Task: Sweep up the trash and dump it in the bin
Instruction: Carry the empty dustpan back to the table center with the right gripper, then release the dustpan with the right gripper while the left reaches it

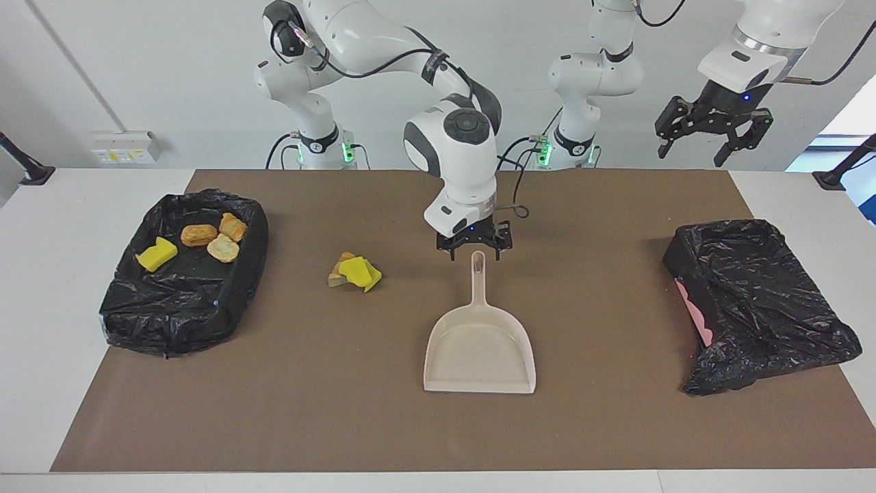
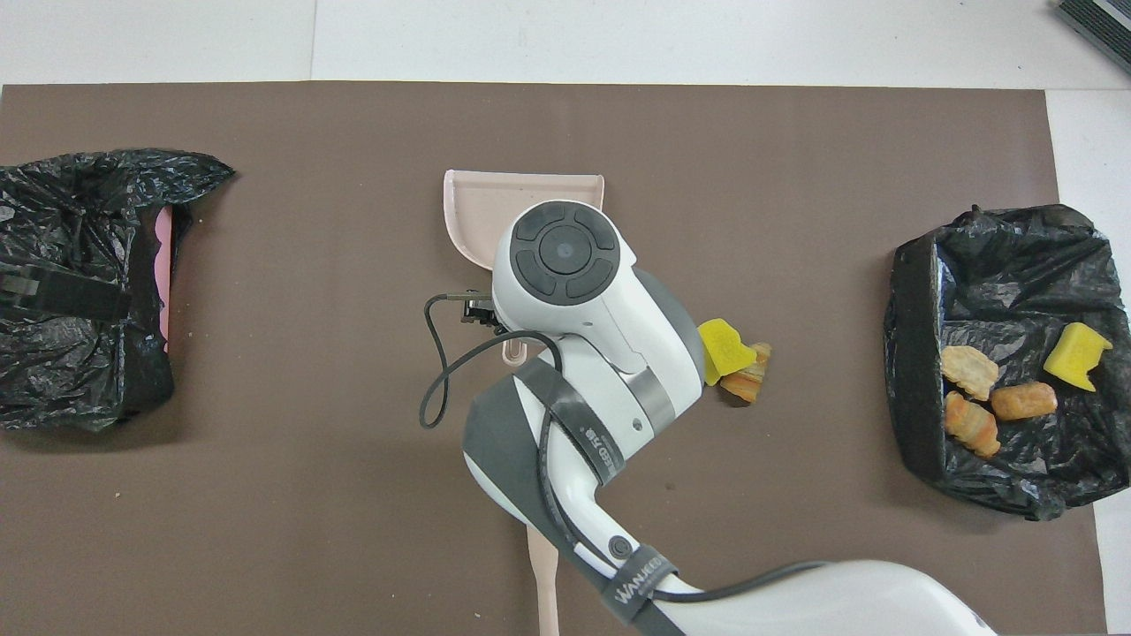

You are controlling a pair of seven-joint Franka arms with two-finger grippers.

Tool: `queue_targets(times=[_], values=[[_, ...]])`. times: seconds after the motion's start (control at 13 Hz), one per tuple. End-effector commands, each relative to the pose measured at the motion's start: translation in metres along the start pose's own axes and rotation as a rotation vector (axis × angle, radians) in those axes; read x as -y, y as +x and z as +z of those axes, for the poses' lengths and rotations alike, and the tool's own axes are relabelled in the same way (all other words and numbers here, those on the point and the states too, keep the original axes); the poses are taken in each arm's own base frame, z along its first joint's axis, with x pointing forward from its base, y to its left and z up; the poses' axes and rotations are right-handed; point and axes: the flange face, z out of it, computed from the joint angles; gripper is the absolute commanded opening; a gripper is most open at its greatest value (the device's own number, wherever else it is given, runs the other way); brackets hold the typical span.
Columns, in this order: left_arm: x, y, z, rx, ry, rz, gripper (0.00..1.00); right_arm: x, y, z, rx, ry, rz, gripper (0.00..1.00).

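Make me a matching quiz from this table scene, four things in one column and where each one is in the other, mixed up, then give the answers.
Things:
1. dustpan
2. right gripper
3. left gripper
4. yellow sponge piece with a bread chunk

Places:
A. raised in the air over the left arm's end of the table, holding nothing
B. loose on the brown mat between the dustpan and the open bin
C. flat on the mat in the middle of the table, handle toward the robots
D. open, just above the tip of the dustpan's handle

Pairs: 1-C, 2-D, 3-A, 4-B
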Motion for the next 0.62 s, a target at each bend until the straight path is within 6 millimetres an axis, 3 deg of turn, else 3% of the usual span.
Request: queue_targets(times=[0.0,0.23,0.39,0.54], values=[[-0.024,0.025,0.027,-0.032,0.002,-0.010,1.00,-0.028,-0.057,-0.025,0.049,-0.016,-0.013,1.00],[-0.084,0.069,0.082,-0.065,-0.009,-0.088,1.00,-0.035,-0.134,-0.010,0.111,-0.047,-0.047,1.00],[-0.114,0.081,0.119,-0.087,-0.015,-0.067,1.00,-0.046,-0.172,0.005,0.135,-0.038,-0.058,1.00],[-0.156,0.094,0.160,-0.107,-0.024,-0.009,1.00,-0.060,-0.205,0.021,0.144,-0.024,-0.075,1.00]])
